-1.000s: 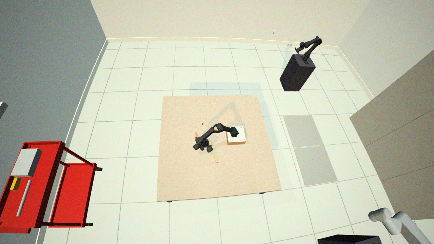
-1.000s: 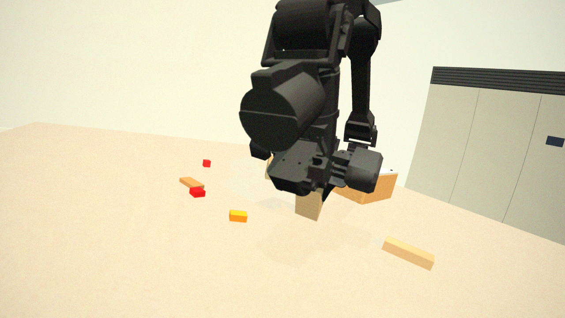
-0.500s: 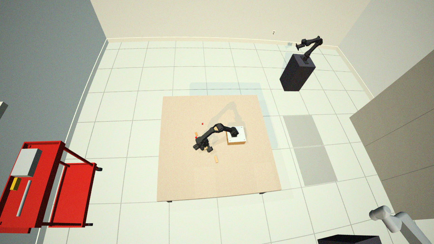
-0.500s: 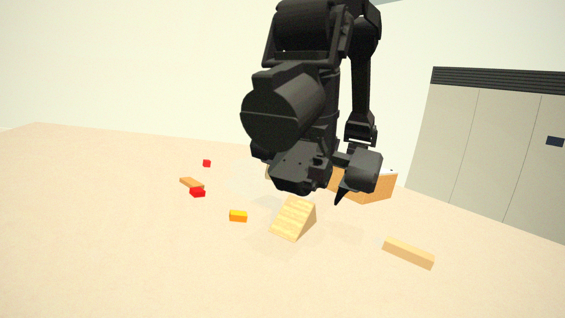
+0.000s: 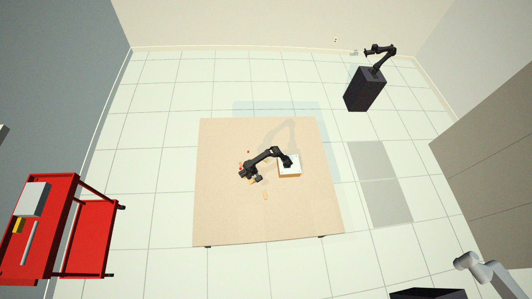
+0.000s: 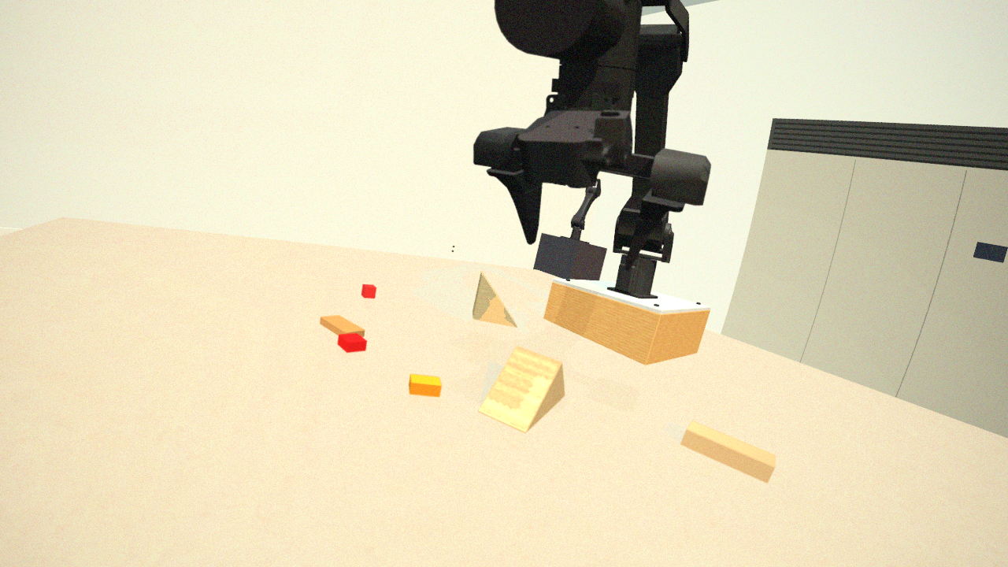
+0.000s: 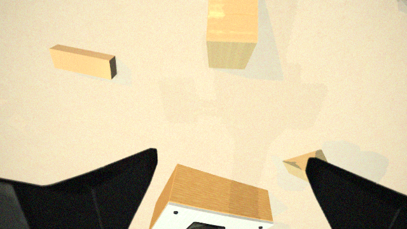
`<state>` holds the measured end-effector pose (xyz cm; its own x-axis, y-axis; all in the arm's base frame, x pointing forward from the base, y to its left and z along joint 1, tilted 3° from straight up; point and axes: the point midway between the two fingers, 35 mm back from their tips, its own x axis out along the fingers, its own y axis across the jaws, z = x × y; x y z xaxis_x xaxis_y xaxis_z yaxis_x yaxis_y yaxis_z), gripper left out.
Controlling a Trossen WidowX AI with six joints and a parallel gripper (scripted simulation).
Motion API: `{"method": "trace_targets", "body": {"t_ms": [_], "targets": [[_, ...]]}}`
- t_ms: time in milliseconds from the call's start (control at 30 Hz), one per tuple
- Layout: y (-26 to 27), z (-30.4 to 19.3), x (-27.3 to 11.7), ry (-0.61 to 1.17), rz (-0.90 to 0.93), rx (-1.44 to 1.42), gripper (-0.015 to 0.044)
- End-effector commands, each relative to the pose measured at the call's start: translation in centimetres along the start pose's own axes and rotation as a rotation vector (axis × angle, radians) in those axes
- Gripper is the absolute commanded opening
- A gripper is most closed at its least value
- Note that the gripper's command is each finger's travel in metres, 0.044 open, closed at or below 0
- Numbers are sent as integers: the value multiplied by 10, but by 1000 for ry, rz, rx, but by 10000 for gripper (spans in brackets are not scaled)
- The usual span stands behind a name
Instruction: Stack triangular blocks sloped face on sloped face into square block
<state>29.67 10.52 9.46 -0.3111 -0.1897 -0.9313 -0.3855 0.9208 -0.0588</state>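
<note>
1. Markings: a small dark blue panel (image 6: 990,251) shows on the beige cabinet (image 6: 824,261); whether it carries writing is too small to tell.
2. Obscured: in the top view the black jointed arm (image 5: 262,156) (image 6: 598,84) partly covers the nearer pale wooden triangular block (image 5: 251,181) (image 6: 524,387) (image 7: 232,25). The wrist view crops that block at its upper edge; a finger overlaps the farther pale wooden triangular block (image 5: 265,160) (image 6: 491,303) (image 7: 299,163). The exterior view cuts off the arm's upper part.
3. Pose: the arm rises from its white-topped wooden base box (image 5: 290,176) (image 6: 605,324) (image 7: 219,191), bends at the elbow and reaches out over the desk (image 5: 223,215) (image 6: 211,458) (image 7: 127,121), fingers pointing downward.
4. Claw: the black claw (image 5: 249,177) (image 6: 581,250) (image 7: 233,154) is spread wide, grasping nothing, raised above the desk.
5. Task blocks: both sit on the desk, well apart, unstacked; the nearer one's sloped face is visible in the exterior view.
6. Nearby: a pale rectangular wooden bar (image 5: 264,195) (image 6: 728,451) (image 7: 82,63) lies apart from both.
</note>
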Motion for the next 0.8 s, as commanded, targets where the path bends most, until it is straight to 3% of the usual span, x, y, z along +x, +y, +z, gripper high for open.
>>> {"method": "trace_targets", "body": {"t_ms": [0,367,567,767], "targets": [[1,-10,-11,-12,3,-6,440],[0,79,-10,-84,2,5,440],[0,81,-9,-85,2,5,440],[0,87,26,-63,3,6,440]]}}
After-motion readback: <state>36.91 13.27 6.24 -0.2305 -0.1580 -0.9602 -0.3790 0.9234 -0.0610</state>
